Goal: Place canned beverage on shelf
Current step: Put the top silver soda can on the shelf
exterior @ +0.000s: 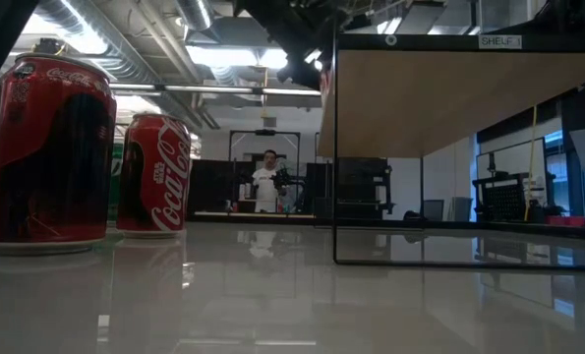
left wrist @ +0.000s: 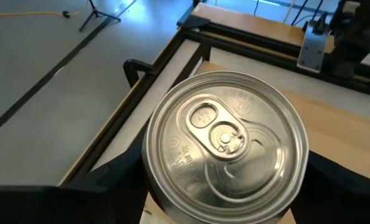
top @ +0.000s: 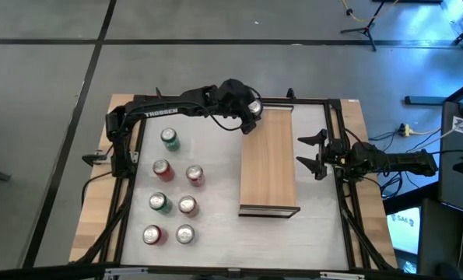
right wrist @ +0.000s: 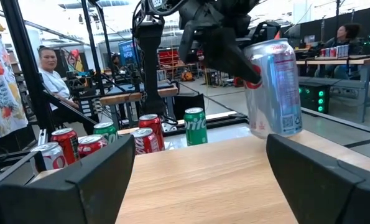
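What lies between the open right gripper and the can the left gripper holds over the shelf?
Only bare shelf board between the right gripper and the can in the left gripper; right wrist view shows it.

A robotics lab is showing here: tripods (top: 363, 27) and cables are sitting on the concrete floor (top: 44, 93), with equipment racks (exterior: 361, 187), workbenches (right wrist: 334, 62) and people (right wrist: 51, 65) filling the room behind.

1. The can (right wrist: 273, 87) in my left claw (top: 249, 118) is silver with a blue and red label.
2. The shelf (top: 268, 159) under it is light wood with visible grain.
3. Beside the shelf, red cans (top: 163, 169) mix with green ones (top: 169, 138) on white tabletop (top: 215, 225).
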You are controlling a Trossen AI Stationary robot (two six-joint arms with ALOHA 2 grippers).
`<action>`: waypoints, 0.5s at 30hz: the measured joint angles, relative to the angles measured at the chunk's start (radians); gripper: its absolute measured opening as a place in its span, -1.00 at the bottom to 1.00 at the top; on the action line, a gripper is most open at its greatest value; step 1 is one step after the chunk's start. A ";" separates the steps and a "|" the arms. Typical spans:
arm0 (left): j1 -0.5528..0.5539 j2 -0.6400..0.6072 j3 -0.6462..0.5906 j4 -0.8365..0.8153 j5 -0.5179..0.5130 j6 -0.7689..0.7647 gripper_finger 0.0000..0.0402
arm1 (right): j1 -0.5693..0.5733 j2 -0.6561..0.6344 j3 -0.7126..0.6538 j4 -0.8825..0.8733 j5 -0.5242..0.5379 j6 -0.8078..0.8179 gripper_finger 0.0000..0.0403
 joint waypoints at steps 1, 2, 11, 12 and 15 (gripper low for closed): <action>0.000 0.000 0.000 -0.003 -0.001 0.000 0.40 | 0.000 0.000 0.000 0.000 0.000 0.000 0.78; 0.000 0.000 0.000 -0.004 -0.001 0.000 0.40 | 0.000 0.000 0.000 0.000 0.000 0.000 0.78; 0.002 0.015 0.000 0.002 0.004 -0.004 0.40 | 0.000 0.000 0.000 0.000 0.000 0.000 0.78; 0.002 0.021 0.000 0.001 0.004 -0.013 0.41 | 0.000 0.000 0.000 0.000 0.000 0.000 0.78; 0.002 0.031 0.000 0.015 0.005 -0.027 0.42 | 0.000 0.000 0.000 -0.001 0.000 0.000 0.78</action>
